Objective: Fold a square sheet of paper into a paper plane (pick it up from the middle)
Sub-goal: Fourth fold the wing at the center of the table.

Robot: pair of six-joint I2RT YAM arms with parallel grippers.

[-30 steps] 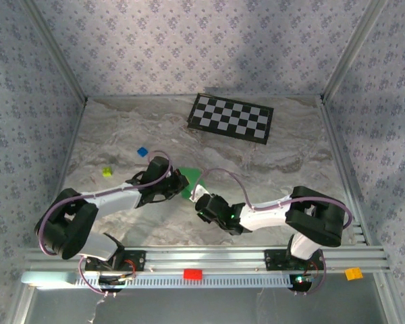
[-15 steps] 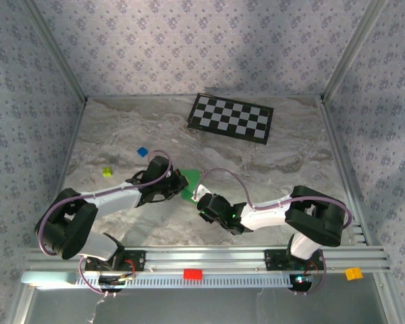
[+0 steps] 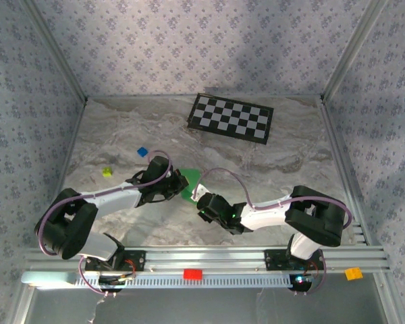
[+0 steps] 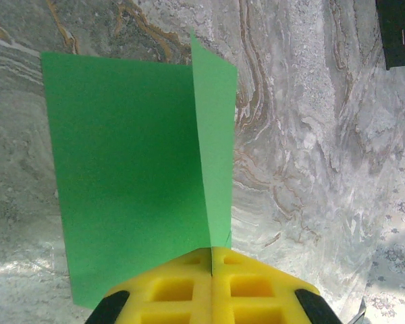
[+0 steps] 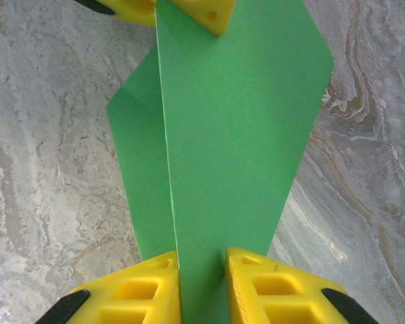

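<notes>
The square sheet of paper (image 3: 191, 178) is bright green and hangs between my two grippers in mid-table. It is creased, with one flap (image 4: 214, 135) standing up from the broad face (image 4: 128, 169). No paper plane is in view. My left gripper (image 4: 211, 251) is shut on the flap's free edge at the sheet's near edge, and from above it (image 3: 181, 185) sits at the paper's left side. My right gripper (image 5: 202, 260) straddles the folded strip (image 5: 236, 135) with its jaws a narrow gap apart. The left fingers (image 5: 202, 13) show at the far end of that strip.
A black-and-white checkerboard (image 3: 231, 117) lies at the back. A tiny blue block (image 3: 142, 152) and a yellow-green block (image 3: 107, 171) sit left of the arms. A red block (image 3: 192, 274) and an orange block (image 3: 353, 273) rest on the front rail.
My right gripper has not moved. The left gripper and the sheet have stayed put.
</notes>
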